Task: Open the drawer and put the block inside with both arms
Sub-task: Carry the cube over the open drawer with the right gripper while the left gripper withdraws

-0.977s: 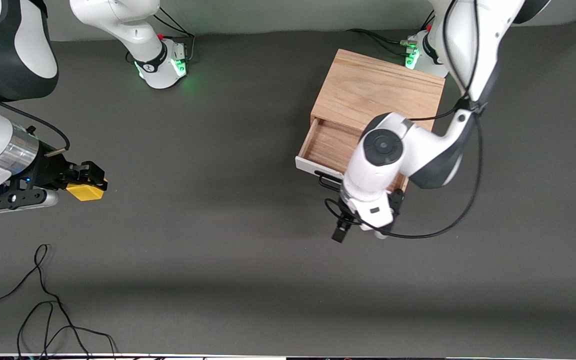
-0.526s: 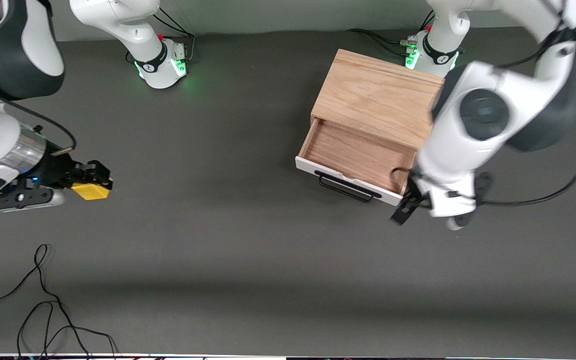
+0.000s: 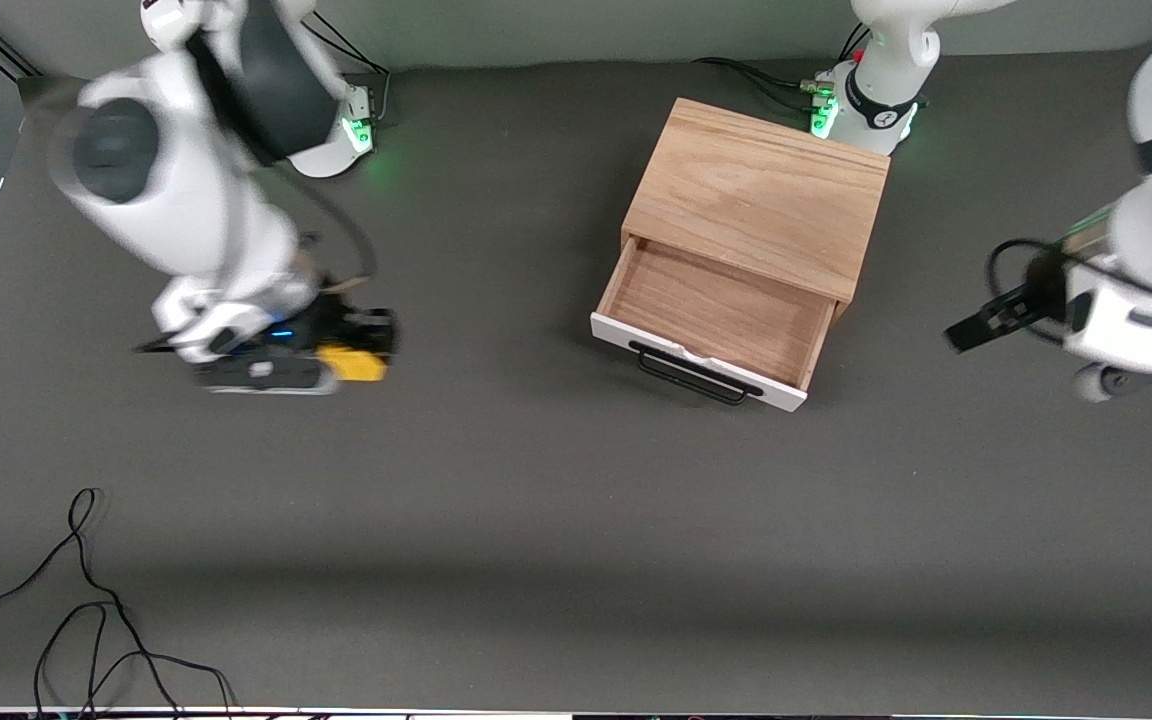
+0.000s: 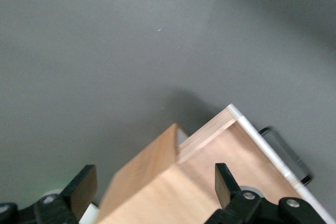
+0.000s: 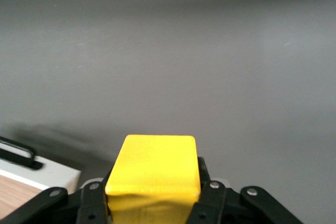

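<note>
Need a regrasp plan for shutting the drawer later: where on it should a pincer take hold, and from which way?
Grip the black bar handle at its middle, coming from above on the front-camera side of the white front panel. The bar stands off the panel, leaving a gap for a finger. The drawer is pulled out and empty. The left pincer is open and free; the right pincer holds the block.
</note>
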{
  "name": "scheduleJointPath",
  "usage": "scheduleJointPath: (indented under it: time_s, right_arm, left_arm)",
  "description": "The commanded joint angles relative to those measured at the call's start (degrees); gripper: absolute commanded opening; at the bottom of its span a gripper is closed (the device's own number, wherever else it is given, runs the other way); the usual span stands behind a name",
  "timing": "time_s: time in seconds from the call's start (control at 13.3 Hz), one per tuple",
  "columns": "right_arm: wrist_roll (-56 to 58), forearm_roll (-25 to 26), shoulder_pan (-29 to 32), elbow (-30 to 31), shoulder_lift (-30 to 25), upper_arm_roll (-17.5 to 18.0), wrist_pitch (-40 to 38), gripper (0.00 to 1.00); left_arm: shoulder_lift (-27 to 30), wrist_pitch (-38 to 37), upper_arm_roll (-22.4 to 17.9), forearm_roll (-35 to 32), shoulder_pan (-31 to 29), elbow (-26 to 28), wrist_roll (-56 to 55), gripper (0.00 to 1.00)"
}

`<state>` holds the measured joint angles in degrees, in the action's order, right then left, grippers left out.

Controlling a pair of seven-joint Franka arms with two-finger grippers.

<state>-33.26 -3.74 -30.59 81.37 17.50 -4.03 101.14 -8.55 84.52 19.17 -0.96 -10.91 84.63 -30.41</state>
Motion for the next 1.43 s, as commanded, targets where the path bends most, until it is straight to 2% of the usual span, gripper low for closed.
scheduleJointPath:
  time_s: [0.0,0.23,0.53,0.68,0.83,1.13,1.35]
  right_arm:
    - [-12.4,0.9,-6.3,-9.8,9.5,-0.6,-1.0,0.0]
    - [-26.0,0.8,-13.5,-18.5,17.7,-0.6,-1.0,0.0]
    - [-36.4,0.3,-20.1,-20.5,20.7,0.0,-0.7,0.0]
    - [-40.2,0.3,-20.6,-20.5,21.5,2.8,-0.5,0.0]
    - [-44.2,0.3,-20.6,-20.5,22.9,5.8,3.1,0.0]
    - [-47.9,0.2,-20.6,-20.3,27.6,6.3,7.5,0.0]
    - [-52.4,0.1,-20.6,-20.2,29.7,6.5,10.0,0.0]
  left_arm:
    - [5.6,-0.7,0.2,0.9,-3.6,6.2,12.9,1.0]
    - [8.8,0.5,-0.3,0.8,-5.3,9.1,22.7,1.0]
    - [15.0,8.1,-0.4,0.3,-5.7,17.1,32.6,1.0]
    - [14.7,8.3,-0.5,0.6,-5.9,17.1,33.1,1.0]
    - [13.9,8.3,-0.4,1.0,-6.4,16.4,32.9,1.0]
    - [13.6,8.3,-0.3,1.7,-6.2,14.8,28.1,1.0]
    - [13.6,8.6,-0.3,1.7,-5.8,14.8,28.8,1.0]
